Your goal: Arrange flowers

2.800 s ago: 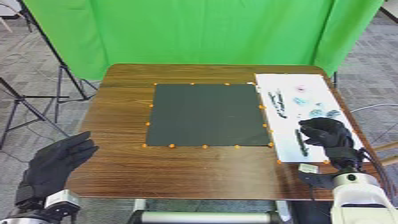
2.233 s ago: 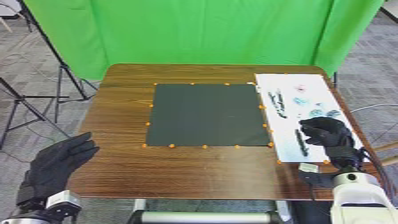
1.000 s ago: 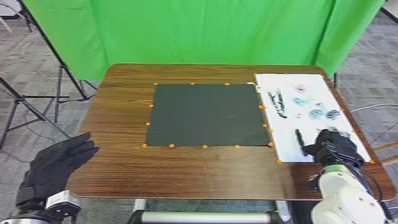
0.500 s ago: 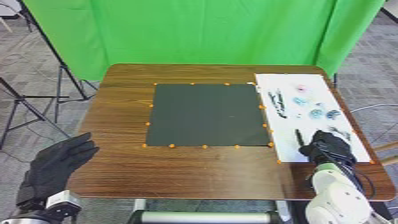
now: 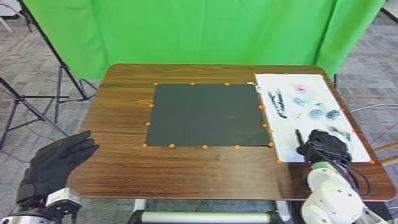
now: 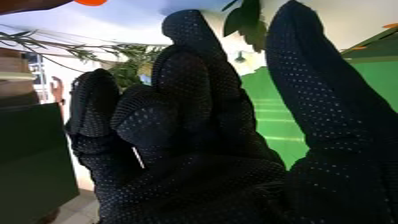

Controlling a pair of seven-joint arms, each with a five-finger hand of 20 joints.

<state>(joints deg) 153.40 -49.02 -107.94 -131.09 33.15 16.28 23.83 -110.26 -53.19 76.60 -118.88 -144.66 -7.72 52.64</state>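
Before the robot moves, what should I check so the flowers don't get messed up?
1. Big dark square sheet lies flat on the brown wooden table: ok.
2. Small pink flower is on the long white sheet: ok.
3. Black-gloved right hand is over the white sheet, at its near end: ok.
4. Right hand has a good grip on a flower or stem: not ok, its thumb is apart from its fingers.
5. Right hand is touching the white sheet: cannot tell.
6. Black-gloved left hand is away from both sheets: ok.
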